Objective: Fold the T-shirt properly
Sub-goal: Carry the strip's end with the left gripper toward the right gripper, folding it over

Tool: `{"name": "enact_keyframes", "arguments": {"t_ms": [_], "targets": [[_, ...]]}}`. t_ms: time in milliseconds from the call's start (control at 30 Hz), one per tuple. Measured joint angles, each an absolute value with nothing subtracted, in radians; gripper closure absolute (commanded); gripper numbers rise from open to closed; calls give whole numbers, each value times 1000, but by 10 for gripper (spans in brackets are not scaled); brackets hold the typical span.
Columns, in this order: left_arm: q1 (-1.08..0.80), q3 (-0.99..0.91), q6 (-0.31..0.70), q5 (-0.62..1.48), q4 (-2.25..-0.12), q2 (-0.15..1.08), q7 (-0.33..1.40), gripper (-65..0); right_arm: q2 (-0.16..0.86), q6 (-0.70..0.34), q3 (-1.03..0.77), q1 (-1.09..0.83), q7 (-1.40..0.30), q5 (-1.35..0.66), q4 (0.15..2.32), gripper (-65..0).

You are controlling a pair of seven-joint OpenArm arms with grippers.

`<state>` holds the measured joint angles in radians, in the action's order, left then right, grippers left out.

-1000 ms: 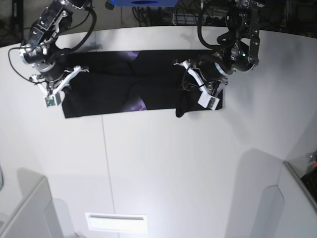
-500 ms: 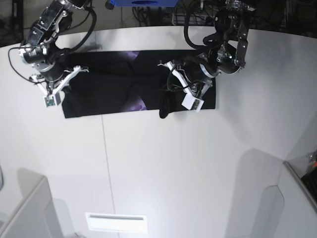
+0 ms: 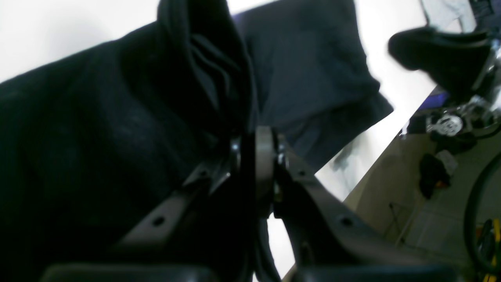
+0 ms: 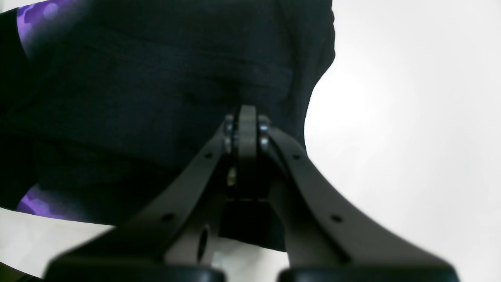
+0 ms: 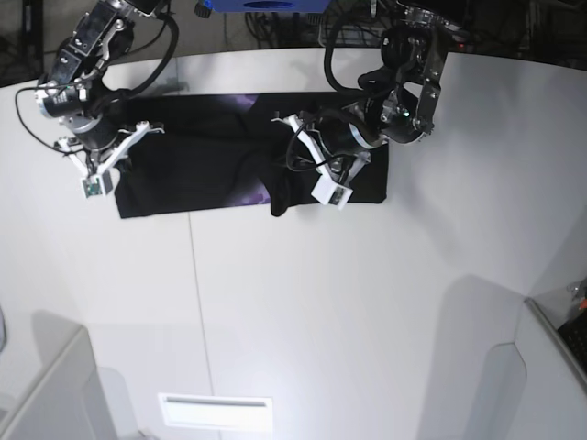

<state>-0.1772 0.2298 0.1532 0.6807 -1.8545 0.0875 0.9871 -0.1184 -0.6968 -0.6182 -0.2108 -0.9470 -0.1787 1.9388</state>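
The black T-shirt (image 5: 202, 156) lies as a long strip across the far part of the white table (image 5: 303, 302), with faint purple print (image 4: 35, 11) showing. My left gripper (image 5: 295, 167) is shut on a raised fold of its right part, and a lump of cloth hangs below it. In the left wrist view the fingers (image 3: 264, 156) pinch bunched black cloth (image 3: 203, 58). My right gripper (image 5: 124, 151) sits at the shirt's left end. In the right wrist view its fingers (image 4: 247, 129) are closed above the black cloth (image 4: 156, 78).
A blue object (image 5: 266, 5) and cables lie beyond the table's far edge. Grey box shapes stand at the near left (image 5: 46, 394) and near right (image 5: 514, 376) corners. A white slot (image 5: 215, 411) lies near the front edge.
My left gripper has carried the shirt's right end leftward over the rest of the cloth, so the strip is shorter on the right. The right arm has stayed still.
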Motion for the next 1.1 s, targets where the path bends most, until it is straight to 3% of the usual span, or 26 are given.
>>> {"name": "enact_keyframes", "arguments": {"t_ms": [1100], "targets": [[-115,310,153,681,-1782,83,987,0,-118,-697,-618,-206,-947,-179,1937,0]]}}
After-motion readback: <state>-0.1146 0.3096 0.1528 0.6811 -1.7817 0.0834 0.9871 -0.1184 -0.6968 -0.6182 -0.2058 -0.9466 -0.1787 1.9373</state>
